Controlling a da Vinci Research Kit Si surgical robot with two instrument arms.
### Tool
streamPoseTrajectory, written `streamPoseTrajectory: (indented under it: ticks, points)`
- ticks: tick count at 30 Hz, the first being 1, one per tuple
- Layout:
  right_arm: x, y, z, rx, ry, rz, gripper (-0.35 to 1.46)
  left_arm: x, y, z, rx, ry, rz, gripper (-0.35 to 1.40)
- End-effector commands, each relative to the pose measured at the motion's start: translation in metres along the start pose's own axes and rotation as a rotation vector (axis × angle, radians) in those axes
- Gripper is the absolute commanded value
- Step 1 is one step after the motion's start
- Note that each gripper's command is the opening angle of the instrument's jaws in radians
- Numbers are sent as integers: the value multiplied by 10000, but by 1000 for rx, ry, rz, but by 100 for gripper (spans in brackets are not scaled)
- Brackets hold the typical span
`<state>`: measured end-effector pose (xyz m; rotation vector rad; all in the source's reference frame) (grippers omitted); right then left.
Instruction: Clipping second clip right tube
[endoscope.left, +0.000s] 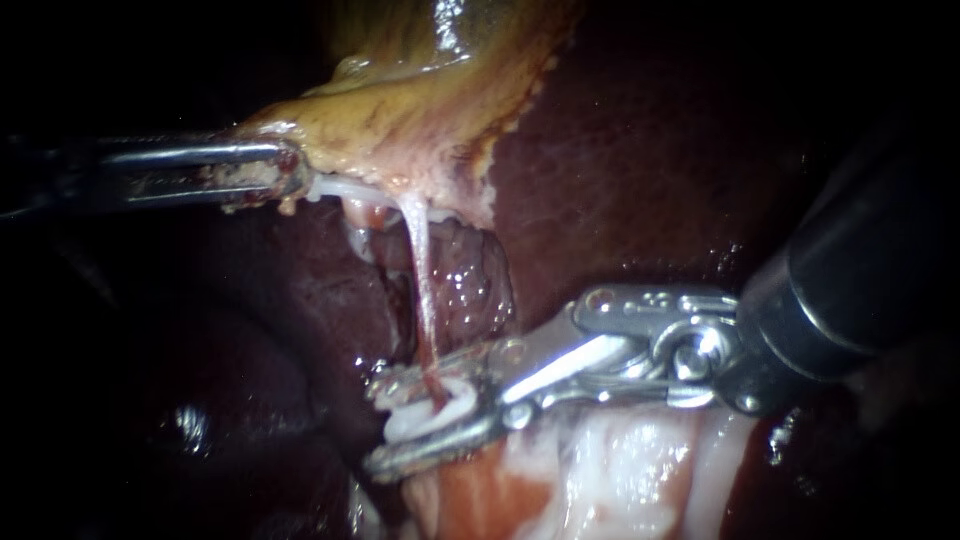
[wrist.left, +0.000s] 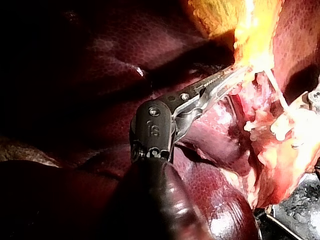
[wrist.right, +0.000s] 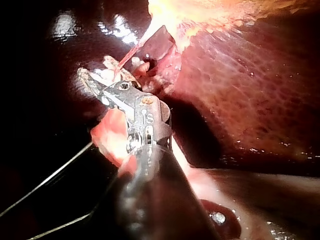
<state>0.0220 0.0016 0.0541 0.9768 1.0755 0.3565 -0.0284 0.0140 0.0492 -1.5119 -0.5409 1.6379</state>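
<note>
The left instrument (endoscope.left: 272, 172) comes in level from the left; its jaws are clamped together on the ragged lower edge of the gallbladder (endoscope.left: 400, 110), with yellowish shreds of tissue between them; the gallbladder lies against the dark red liver (endoscope.left: 650, 170), which fills the right of the endoscope view

From that pinched edge a thin pale tube (endoscope.left: 421, 290) hangs taut and nearly straight, turning reddish towards its lower end; a second, shorter white strand (endoscope.left: 350, 188) runs sideways from the left instrument's jaws to the top of the tube

The right instrument (endoscope.left: 378, 425) comes in from the right, its dark shaft ending in a metal wrist; its jaws stand a little apart and hold a white clip (endoscope.left: 425, 418) between them, both jaws touching it; the clip sits around the lower end of the tube, which passes down between the jaws and meets the clip there; whether the clip is fully pressed closed cannot be told

Under the right instrument lies pale tissue (endoscope.left: 600, 470), white and pink, wet and shining; in the right wrist view the tube shows as a reddish thread rising from just ahead of the jaws to the bright gallbladder edge
</note>
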Motion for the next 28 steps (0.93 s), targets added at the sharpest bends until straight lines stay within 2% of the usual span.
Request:
streamPoseTrajectory:
  ticks: [1,8,13,18,28]
  points:
    - [-1,1,0,11,-7,-3,15,0,0,0,0,0,0,-35]
    - [-1,4,-1,53,-29,-13,-6,0,0,0,0,0,0,-35]
    - [-1,5,-1,56,-31,-9,-35,0,0,0,0,0,6,-35]
    - [-2,7,-2,68,-14,-6,-35,0,0,0,0,0,0,-35]
    - [-3,5,-1,71,-16,-3,-35,0,0,0,0,0,0,-35]
